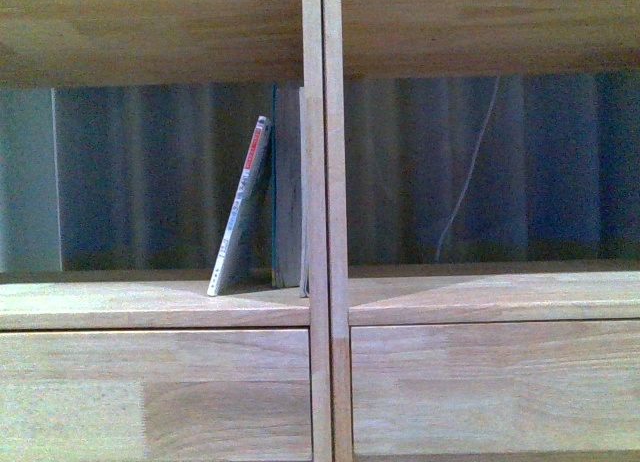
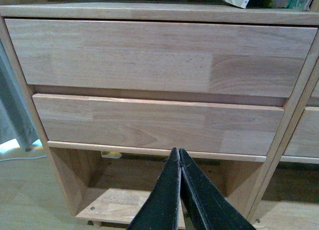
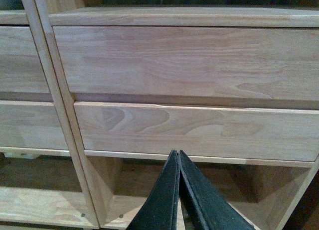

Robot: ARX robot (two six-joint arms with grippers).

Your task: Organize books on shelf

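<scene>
While both the left claw (image 2: 180, 158) and right claw (image 3: 179, 159) sit pressed together, the thin softcover (image 1: 240, 210) leans on the upright teal book (image 1: 287, 187) at the shelf's (image 1: 160, 304) centre frame

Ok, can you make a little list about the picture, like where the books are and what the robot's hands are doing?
shelf: light-wood shelf with open compartments above drawer fronts
thin book: thin book with a red-and-white spine, in the left compartment, tilted, top leaning right
thick book: thick book standing upright against the middle divider
right compartment: no books visible
left gripper: left gripper shut, empty, low in front of the left drawers
right gripper: right gripper shut, empty, low in front of the right drawers
</scene>
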